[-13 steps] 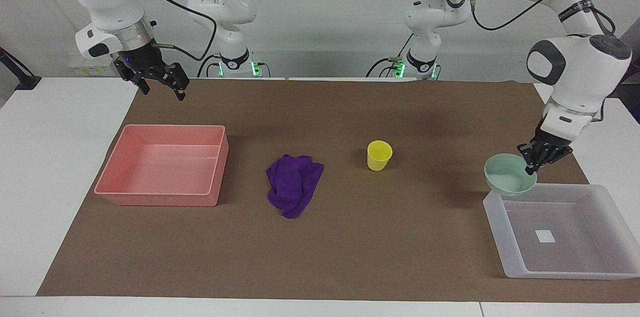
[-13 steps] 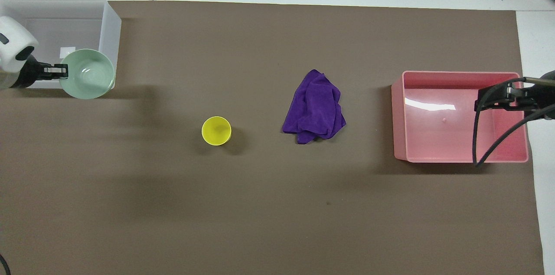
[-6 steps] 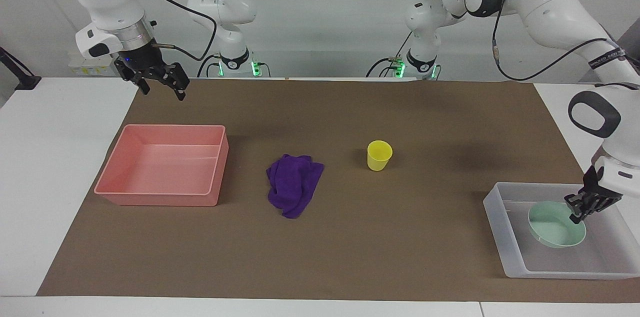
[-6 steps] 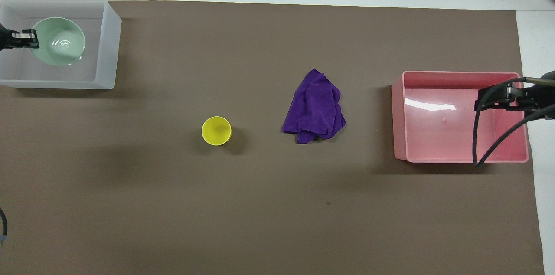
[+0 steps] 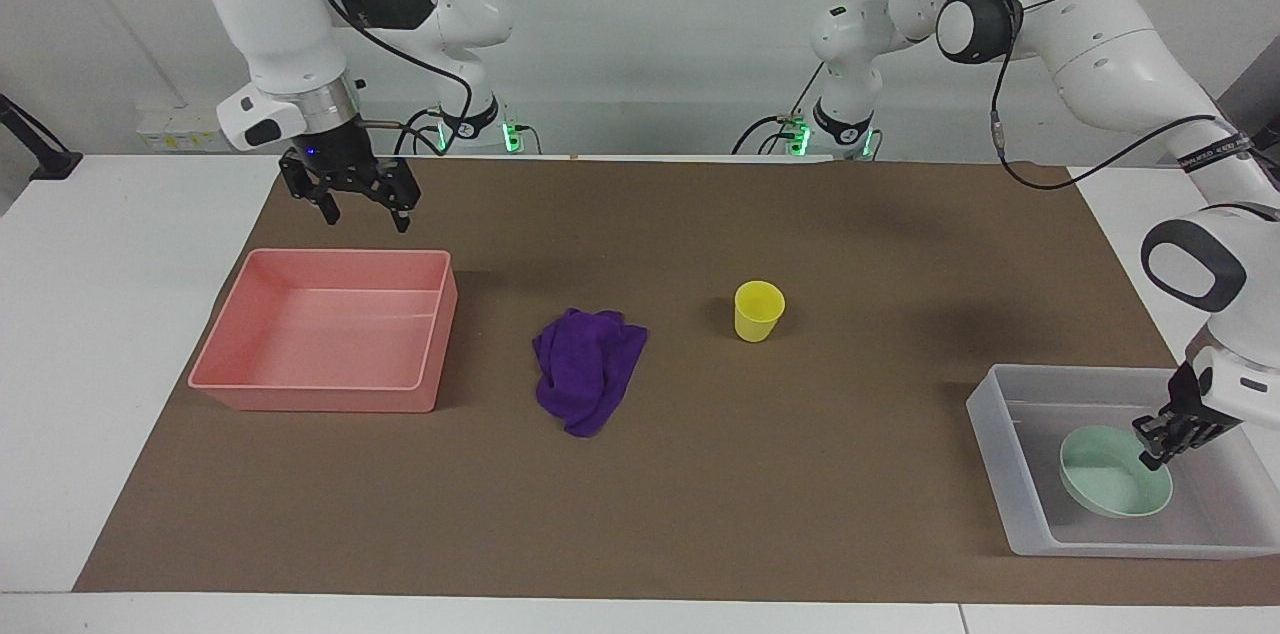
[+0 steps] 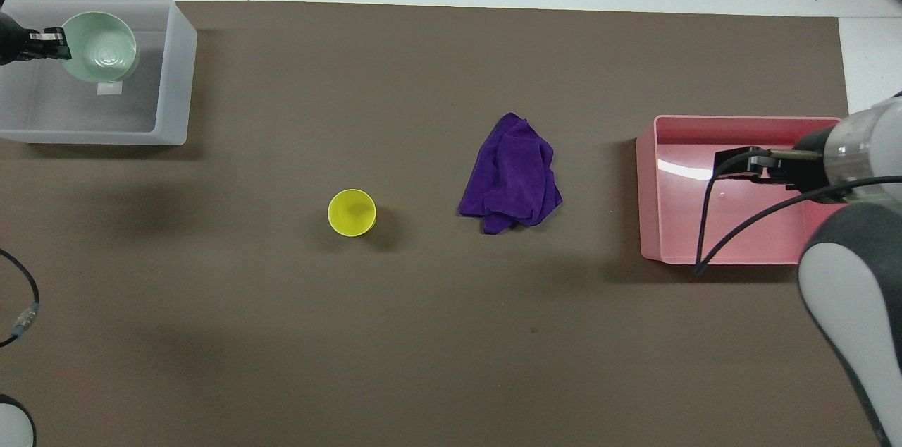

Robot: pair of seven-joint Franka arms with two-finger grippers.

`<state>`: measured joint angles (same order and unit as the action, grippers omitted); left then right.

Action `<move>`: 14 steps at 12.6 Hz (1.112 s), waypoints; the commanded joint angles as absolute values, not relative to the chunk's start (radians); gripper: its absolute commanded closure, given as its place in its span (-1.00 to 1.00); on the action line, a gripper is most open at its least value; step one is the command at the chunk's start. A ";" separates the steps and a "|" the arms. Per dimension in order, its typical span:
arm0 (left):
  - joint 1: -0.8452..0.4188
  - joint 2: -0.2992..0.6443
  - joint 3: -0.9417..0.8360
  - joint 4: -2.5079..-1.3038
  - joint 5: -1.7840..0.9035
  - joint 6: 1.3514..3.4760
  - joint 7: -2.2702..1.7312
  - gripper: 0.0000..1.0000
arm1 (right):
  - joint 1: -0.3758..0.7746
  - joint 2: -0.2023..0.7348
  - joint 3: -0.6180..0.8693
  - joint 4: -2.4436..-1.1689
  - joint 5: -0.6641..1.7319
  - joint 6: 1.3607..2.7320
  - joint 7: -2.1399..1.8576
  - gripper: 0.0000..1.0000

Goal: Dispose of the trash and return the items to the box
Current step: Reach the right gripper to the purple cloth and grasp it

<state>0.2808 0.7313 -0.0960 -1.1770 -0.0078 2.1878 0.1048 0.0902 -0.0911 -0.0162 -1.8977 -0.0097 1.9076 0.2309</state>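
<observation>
Mint-green bowl (image 5: 1112, 486) in box (image 5: 1010, 474), left fingers (image 5: 1152, 459) pinching rim; right fingers (image 5: 400, 219) spread, empty.

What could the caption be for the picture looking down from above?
Left gripper holds the green bowl in the clear box; cup and purple cloth wait.

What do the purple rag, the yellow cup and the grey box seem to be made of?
Purple rag: soft cloth, probably microfibre; it lies crumpled in folds with a matte nap.
Yellow cup: likely plastic; smooth, thin-walled, evenly coloured.
Grey box: frosted translucent plastic; the mat shows dimly through its walls.
</observation>
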 commanded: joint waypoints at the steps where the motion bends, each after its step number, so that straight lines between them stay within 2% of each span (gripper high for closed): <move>1: 0.293 0.675 -0.112 -1.306 -0.002 2.262 0.109 1.00 | 0.150 -0.051 -0.008 -1.910 0.006 1.982 0.305 -1.00; 3: 0.293 0.652 -0.112 -1.362 -0.002 2.284 0.110 1.00 | 0.227 0.021 -0.008 -1.882 0.005 2.038 0.403 -1.00; 5: 0.298 0.646 -0.113 -1.364 -0.002 2.261 0.113 1.00 | 0.288 0.084 -0.008 -1.879 0.005 2.115 0.463 -1.00; 6: 0.301 0.646 -0.114 -1.361 0.005 2.237 0.114 0.68 | 0.320 0.110 -0.008 -1.881 0.005 2.156 0.489 -1.00; 8: 0.299 0.644 -0.114 -1.358 0.008 2.215 0.120 -0.39 | 0.362 0.165 -0.008 -1.881 0.005 2.209 0.525 -1.00; 9: 0.296 0.638 -0.115 -1.356 0.009 2.214 0.120 -0.42 | 0.400 0.207 -0.008 -1.884 0.006 2.258 0.540 -1.00; 10: 0.288 0.621 -0.114 -1.358 0.011 2.214 0.120 -0.59 | 0.411 0.244 -0.008 -1.885 0.005 2.305 0.548 -1.00; 11: 0.281 0.588 -0.115 -1.361 0.011 2.210 0.120 -0.99 | 0.420 0.271 -0.008 -1.888 0.000 2.350 0.543 -1.00; 14: 0.241 0.438 -0.115 -1.420 0.009 2.129 0.121 -1.00 | 0.460 0.359 -0.008 -1.891 -0.014 2.460 0.540 -1.00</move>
<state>0.2645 0.5750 -0.1222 -1.3178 -0.0078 2.1826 0.1173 0.4496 0.3094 -0.0069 -1.9048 -0.0089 2.4186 0.5350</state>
